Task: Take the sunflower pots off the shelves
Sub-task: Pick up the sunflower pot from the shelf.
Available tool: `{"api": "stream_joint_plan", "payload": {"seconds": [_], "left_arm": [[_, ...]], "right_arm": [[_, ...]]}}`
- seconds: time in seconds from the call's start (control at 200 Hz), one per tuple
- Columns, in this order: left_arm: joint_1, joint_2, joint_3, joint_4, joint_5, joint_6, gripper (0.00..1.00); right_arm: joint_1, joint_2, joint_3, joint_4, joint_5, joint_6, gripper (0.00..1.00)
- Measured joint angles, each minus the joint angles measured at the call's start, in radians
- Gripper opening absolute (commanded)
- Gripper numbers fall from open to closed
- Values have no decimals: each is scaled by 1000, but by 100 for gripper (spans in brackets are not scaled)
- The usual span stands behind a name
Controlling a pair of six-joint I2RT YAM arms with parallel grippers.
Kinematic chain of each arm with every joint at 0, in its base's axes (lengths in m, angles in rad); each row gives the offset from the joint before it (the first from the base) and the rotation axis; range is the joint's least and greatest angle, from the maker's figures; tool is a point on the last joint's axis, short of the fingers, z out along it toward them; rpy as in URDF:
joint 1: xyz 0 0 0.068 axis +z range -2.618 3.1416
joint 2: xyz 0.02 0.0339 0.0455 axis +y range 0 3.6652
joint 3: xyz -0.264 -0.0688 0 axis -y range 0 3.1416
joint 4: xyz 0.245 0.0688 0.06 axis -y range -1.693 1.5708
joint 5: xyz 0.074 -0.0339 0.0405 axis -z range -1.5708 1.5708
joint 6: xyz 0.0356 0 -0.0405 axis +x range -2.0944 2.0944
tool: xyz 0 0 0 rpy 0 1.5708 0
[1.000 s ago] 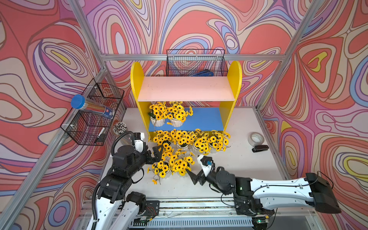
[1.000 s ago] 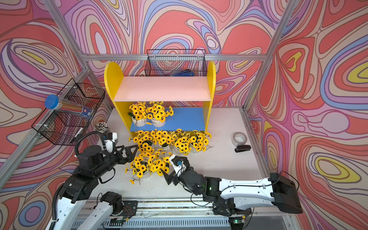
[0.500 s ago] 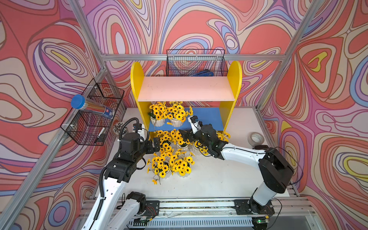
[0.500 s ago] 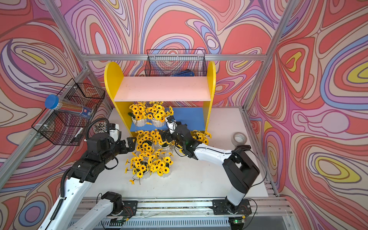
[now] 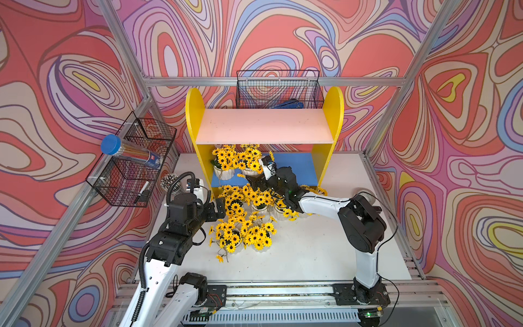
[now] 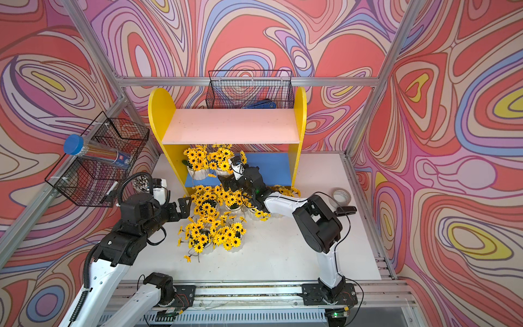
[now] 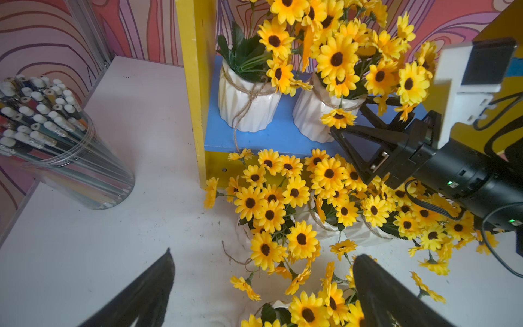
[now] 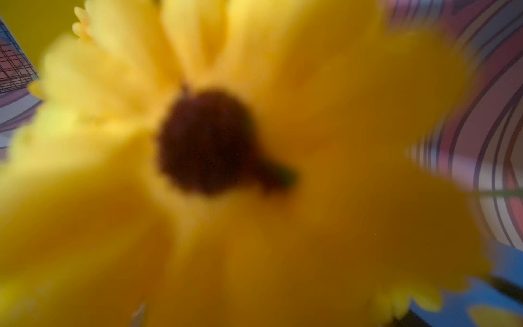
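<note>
On the blue lower board (image 7: 271,136) of the shelves (image 5: 195,113), toward its 9 o'clock end, two sunflower pots stand side by side: the outer pot (image 7: 246,107) and the inner pot (image 7: 311,119). Both are white ceramic with ribbed walls and rough twine tied round the neck. Yellow flowers with dark brown centres rise from them toward the pale pink upper board (image 5: 264,127). The yellow side panels are smooth, with rounded tops.

The right gripper (image 7: 349,117) comes in from 3 o'clock. Its black triangular fingers (image 7: 373,132) stand wide apart and hold nothing. One tip is just beside the foot of the inner pot; the other is partly hidden behind blossoms, so I cannot tell whether it touches. One blurred flower (image 8: 206,141) fills the right wrist view.

The left gripper (image 7: 263,254) hangs at 9 o'clock of the flowers on the counter, its fingers (image 7: 147,291) fully spread and empty.

More pots stand on the white counter (image 5: 311,254): a row (image 5: 256,198) just before the shelves, under the right arm, and a group (image 5: 243,232) nearer the middle. Their blooms overlap, so I cannot count them. A loose flower (image 5: 219,258) lies at 6 o'clock of the group.

At 10 o'clock stands a clear plastic cup (image 7: 65,158) full of pencils, and at 3 o'clock lies a tape roll (image 6: 342,196). Black wire baskets hang at 12 o'clock (image 5: 278,89) and at 9 o'clock (image 5: 130,167).
</note>
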Motion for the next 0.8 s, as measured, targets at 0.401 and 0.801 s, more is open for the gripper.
{"api": "stream_joint_plan", "payload": {"seconds": [0.401, 0.801], "left_arm": [[0, 1, 0, 0, 12, 0, 100], [0, 3, 0, 0, 19, 0, 100]], "right_arm": [[-4, 73, 96, 9, -10, -64, 98], [-5, 127, 116, 88, 0, -116, 98]]}}
